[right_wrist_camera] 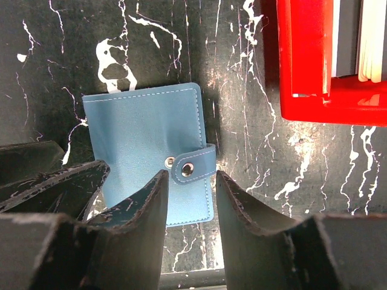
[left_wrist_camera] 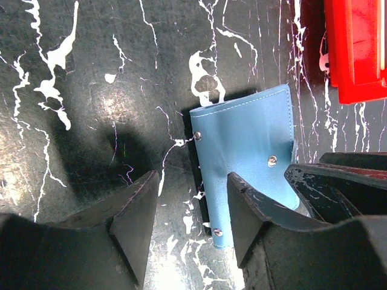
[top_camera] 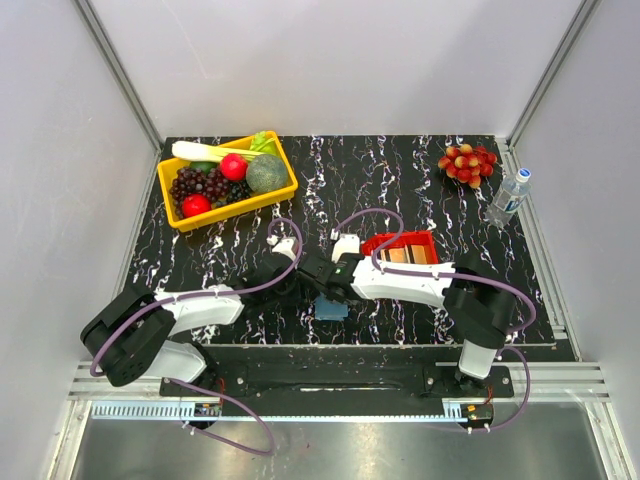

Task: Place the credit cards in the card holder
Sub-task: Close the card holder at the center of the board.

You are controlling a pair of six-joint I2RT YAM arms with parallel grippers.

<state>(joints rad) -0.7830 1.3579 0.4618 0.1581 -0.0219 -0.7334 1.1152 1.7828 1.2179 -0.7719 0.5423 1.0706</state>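
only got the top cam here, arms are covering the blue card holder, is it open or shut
Observer: Shut; the right wrist view shows the card holder lying flat, its strap unsnapped.
Operator: where's the right gripper
Observer: The right gripper is open, the strap's end showing between its jaws.
Operator: and the left
Observer: The left gripper is open, straddling the holder's opposite edge.

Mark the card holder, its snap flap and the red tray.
card holder [right_wrist_camera: 145,133]: right wrist view, front cover.
snap flap [right_wrist_camera: 188,170]: right wrist view, beside its stud.
red tray [right_wrist_camera: 302,54]: right wrist view, left wall.
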